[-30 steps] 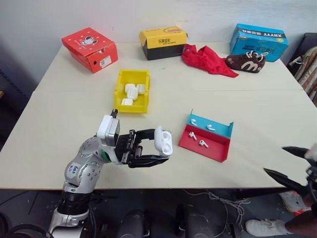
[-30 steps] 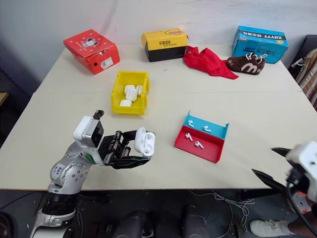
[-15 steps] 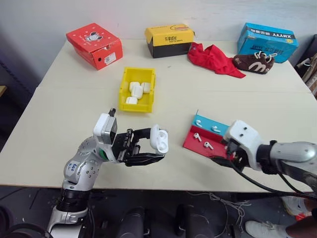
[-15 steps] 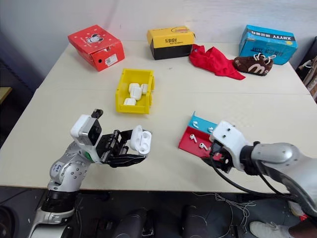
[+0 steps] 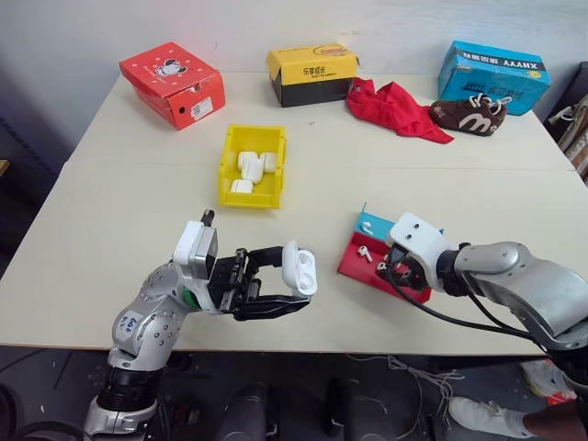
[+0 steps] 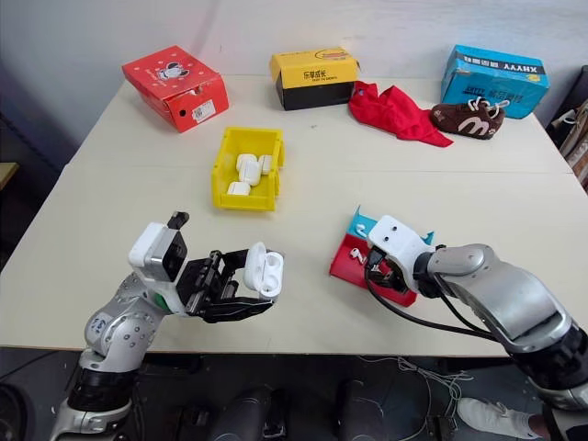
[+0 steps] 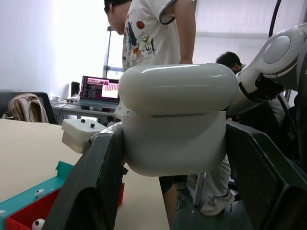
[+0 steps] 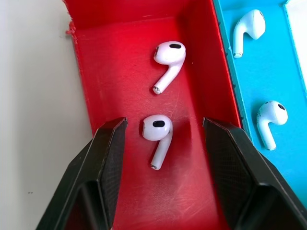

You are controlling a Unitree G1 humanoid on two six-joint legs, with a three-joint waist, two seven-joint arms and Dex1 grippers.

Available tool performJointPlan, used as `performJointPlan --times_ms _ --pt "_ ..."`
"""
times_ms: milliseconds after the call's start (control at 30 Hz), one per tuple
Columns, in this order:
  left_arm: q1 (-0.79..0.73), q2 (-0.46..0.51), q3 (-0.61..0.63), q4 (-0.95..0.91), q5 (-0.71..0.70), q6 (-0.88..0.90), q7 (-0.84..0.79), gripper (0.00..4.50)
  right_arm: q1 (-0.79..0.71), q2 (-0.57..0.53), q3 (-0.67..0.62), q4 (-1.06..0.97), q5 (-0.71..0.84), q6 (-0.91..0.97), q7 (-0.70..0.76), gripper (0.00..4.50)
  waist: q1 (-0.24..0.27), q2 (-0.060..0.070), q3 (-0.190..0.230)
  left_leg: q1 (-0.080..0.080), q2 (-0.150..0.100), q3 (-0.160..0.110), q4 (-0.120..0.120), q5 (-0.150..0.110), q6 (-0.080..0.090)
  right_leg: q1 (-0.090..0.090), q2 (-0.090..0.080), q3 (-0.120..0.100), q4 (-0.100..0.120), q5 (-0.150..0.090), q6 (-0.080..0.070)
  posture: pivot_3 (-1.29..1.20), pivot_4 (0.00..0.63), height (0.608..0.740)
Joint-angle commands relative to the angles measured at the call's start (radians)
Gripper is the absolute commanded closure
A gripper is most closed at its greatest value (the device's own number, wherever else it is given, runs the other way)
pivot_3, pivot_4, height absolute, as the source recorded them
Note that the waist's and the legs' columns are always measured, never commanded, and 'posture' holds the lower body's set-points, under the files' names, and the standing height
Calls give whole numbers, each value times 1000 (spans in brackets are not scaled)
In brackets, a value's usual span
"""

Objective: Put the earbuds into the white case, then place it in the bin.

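My left gripper (image 5: 294, 278) is shut on the white case (image 5: 300, 266), holding it above the table's front left; the left wrist view has the case (image 7: 175, 120) clamped between both fingers. My right gripper (image 8: 163, 132) is open and lowered into the red half of the red-and-blue tray (image 5: 354, 266). Its fingers (image 8: 108, 158) straddle one earbud (image 8: 156, 130) without touching it. A second earbud (image 8: 169, 55) lies just beyond it, and two more (image 8: 249, 26) rest in the blue half. The yellow bin (image 5: 248, 199) stands behind my left hand.
Several white cases (image 5: 250, 168) lie in the bin. Along the back of the table are a red shoebox (image 5: 175, 83), a yellow-and-black shoebox (image 5: 312, 75), a red cloth (image 5: 395, 108), a brown shoe (image 5: 469, 115) and a blue shoebox (image 5: 494, 75). A person (image 7: 158, 33) stands beside the table.
My right arm has swung in from the lower right onto the tray, and its fingers have narrowed around an earbud. The left gripper has kept still with the case.
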Motion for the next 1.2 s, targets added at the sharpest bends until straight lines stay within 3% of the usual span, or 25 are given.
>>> performJointPlan --times_ms 33,433,1100,1200 --pt "8 8 0 -39 -9 -4 8 1726 -10 16 2 3 -35 -13 11 1958 -3 0 0 0 0 0 0 0 0 0 0 0 0 0 0 0 150 740" --pt "6 40 18 -7 -1 -19 3 1726 -9 78 9 49 -90 -4 26 1958 -9 0 0 0 0 0 0 0 0 0 1 0 0 0 0 0 150 740" --pt "-1 57 23 27 10 -47 -7 1726 10 91 -9 57 -85 81 82 1958 -8 -1 -1 0 1 0 0 0 -1 0 0 0 0 0 0 0 150 740" --pt "-1 57 23 29 12 -49 -8 1726 19 95 -12 57 -87 81 82 2819 -8 -2 -1 0 1 0 0 -1 -1 0 0 0 0 0 0 0 150 740"
